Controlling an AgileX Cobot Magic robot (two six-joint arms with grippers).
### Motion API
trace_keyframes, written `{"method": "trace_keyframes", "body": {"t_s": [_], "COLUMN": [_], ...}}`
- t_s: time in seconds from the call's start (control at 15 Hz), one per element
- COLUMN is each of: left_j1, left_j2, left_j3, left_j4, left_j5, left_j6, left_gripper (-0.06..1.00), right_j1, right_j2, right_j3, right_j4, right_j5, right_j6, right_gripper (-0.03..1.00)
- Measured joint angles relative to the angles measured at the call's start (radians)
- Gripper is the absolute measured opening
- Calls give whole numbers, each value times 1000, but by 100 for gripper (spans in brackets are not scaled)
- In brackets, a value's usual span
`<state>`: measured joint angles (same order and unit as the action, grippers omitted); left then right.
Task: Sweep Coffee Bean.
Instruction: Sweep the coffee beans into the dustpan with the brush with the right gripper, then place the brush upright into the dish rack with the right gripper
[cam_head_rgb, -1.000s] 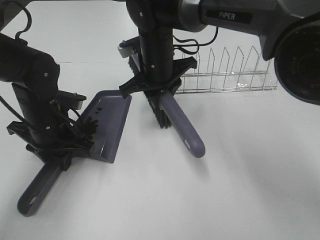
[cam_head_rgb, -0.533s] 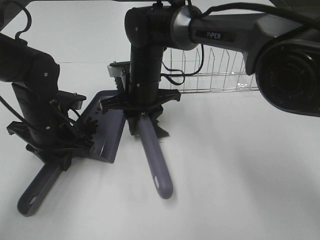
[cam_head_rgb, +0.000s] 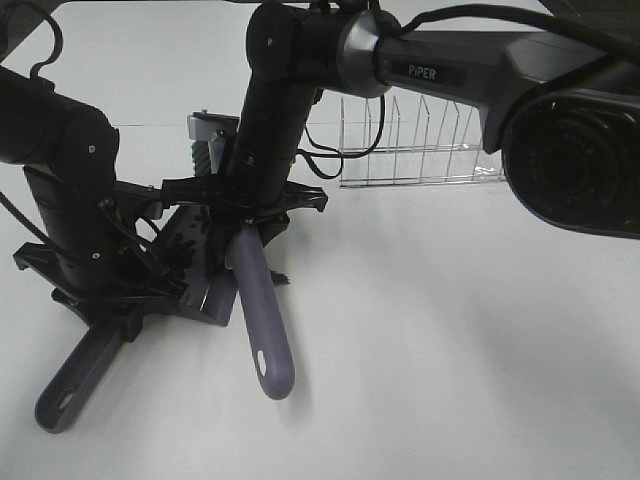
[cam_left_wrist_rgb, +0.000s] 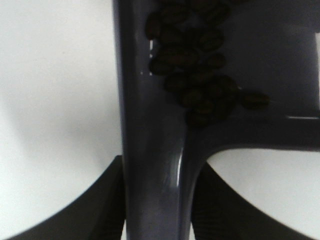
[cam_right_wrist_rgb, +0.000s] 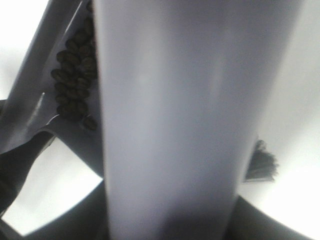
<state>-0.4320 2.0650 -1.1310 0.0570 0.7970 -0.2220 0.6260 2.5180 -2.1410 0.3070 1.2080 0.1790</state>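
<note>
The coffee beans (cam_left_wrist_rgb: 200, 75) lie as a small dark cluster inside the purple dustpan (cam_head_rgb: 205, 295), near where its handle joins; they also show in the right wrist view (cam_right_wrist_rgb: 75, 85) and in the high view (cam_head_rgb: 180, 245). My left gripper (cam_head_rgb: 105, 300) is shut on the dustpan handle (cam_left_wrist_rgb: 150, 165), holding the pan on the table. My right gripper (cam_head_rgb: 245, 205) is shut on the purple brush handle (cam_head_rgb: 262, 330), which hangs over the pan's open edge. The handle (cam_right_wrist_rgb: 165, 125) fills the right wrist view. A tuft of black bristles (cam_right_wrist_rgb: 260, 162) shows beside it.
A wire dish rack (cam_head_rgb: 420, 150) stands at the back, right of the right arm. The white table (cam_head_rgb: 450, 350) spreads to the right and front. The dustpan handle's end (cam_head_rgb: 65, 395) points to the front left.
My right arm has carried the brush leftwards, from beside the dustpan to over its open edge. The brush handle has swung round to point frontwards. The left arm and dustpan have stayed put.
</note>
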Motion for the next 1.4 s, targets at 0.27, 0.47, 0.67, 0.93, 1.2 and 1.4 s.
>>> {"method": "trace_keyframes", "body": {"t_s": [0.27,0.47,0.67,0.93,1.2,1.4], "left_j1": [0,0,0,0,0,0], "left_j2": [0,0,0,0,0,0], "left_j3": [0,0,0,0,0,0], "left_j4": [0,0,0,-2,-3,-5], "left_j5": [-1,-1,-1,-4,-5,-5], "left_j6": [0,0,0,5,11,15], "left_gripper": [32,32,32,32,32,32], "right_j1": [0,0,0,0,-42,-146], "right_j2": [1,1,-6,-73,-227,-363], "right_j3": [-92,-163,-178,-164,11,247], "right_j4": [2,-64,-156,-239,-263,-231], "right_j5": [16,17,17,18,18,16], "right_j6": [-1,-1,-1,-14,-34,-72], "right_gripper": [33,33,33,33,33,33]}}
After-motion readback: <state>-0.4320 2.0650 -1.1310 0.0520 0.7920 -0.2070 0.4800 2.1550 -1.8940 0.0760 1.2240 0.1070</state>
